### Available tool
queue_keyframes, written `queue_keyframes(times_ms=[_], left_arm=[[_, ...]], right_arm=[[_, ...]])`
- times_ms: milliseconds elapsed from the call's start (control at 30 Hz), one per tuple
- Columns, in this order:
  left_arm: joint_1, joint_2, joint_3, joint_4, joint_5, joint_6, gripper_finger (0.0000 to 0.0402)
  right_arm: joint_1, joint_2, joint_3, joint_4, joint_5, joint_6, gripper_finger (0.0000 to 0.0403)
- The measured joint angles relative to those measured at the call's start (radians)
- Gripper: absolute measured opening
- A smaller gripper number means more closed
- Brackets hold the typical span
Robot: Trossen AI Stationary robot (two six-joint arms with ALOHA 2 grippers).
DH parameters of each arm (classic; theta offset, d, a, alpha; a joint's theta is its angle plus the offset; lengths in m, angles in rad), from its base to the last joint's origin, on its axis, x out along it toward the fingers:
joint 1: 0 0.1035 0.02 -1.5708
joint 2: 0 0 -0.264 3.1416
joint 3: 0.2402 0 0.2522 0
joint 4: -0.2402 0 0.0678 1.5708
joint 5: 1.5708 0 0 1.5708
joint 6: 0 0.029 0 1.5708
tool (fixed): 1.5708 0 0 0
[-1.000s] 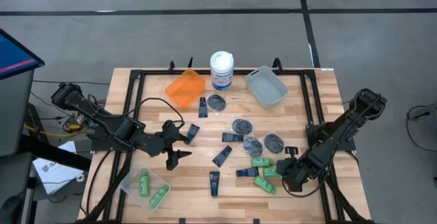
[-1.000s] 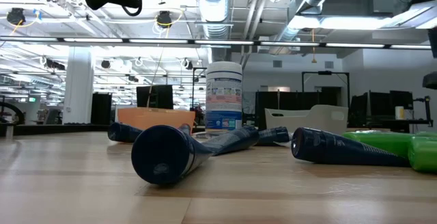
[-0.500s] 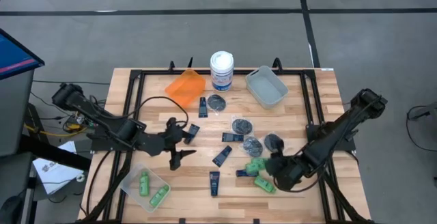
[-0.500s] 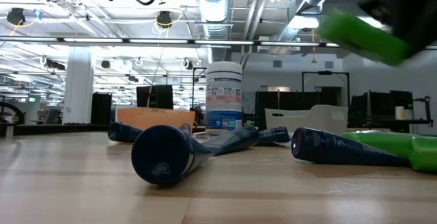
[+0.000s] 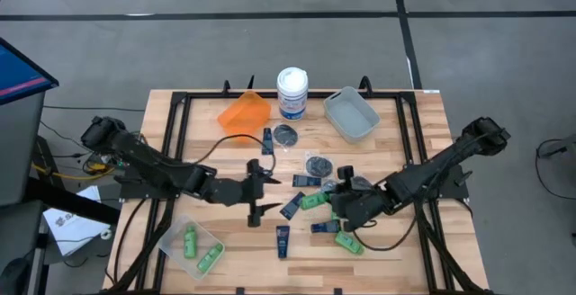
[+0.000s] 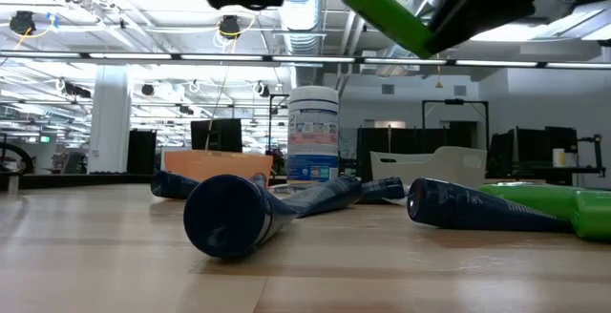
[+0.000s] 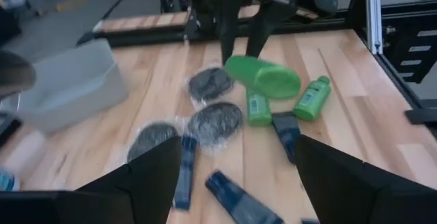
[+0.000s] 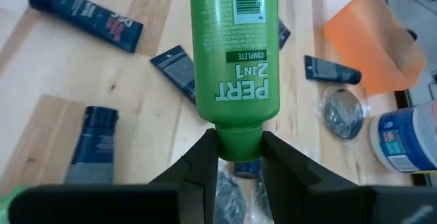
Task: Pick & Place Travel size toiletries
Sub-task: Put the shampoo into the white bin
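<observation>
- The wooden table point(image 5: 207, 142) fills the middle of the high view, with a black frame running round its edges.
- The left arm reaches from the left side toward the table's centre; the left gripper point(image 5: 261, 190) hangs above the wood with its fingers spread apart and nothing between them.
- The right arm reaches in from the right; the right gripper point(image 5: 329, 199) is clamped on a green bottle point(image 8: 232, 53) by its cap end, lifted clear of the table near the centre.
- At the far edge stand a grey bin point(image 5: 351, 114), an orange bin point(image 5: 244, 115) turned at an angle, and between them a white tub point(image 5: 292, 92) with a blue label.
- A clear bin point(image 5: 191, 245) sits at the near left corner with two green bottles point(image 5: 199, 247) lying in it.
- The held bottle is bright green, round-bodied and smooth, printed "PERT 2 in 1 complete" in white and dark green, with a barcode farther up its body; in the low view it tilts high above the wood.
- Two more green bottles point(image 7: 284, 102) lie side by side on the table right of centre.
- Dark navy tubes point(image 5: 284, 221) with pale marks lie scattered across the middle.
- Round dark grey pots point(image 5: 303, 150) in clear wrapping lie between the tubes and the far bins.
</observation>
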Motion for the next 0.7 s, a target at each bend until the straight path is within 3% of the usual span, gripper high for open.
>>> queue_keyframes(times_ms=[267,700], left_arm=[[0.085,0.111,0.0,0.142,0.033,0.137,0.0274],[0.14,0.15,0.0,0.227,0.195,0.164,0.0274]], right_arm=[[-0.028,0.0,0.0,0.008,-0.004,-0.015,0.0082],[-0.057,0.0,0.0,0.021,-0.009,-0.059,0.0082]])
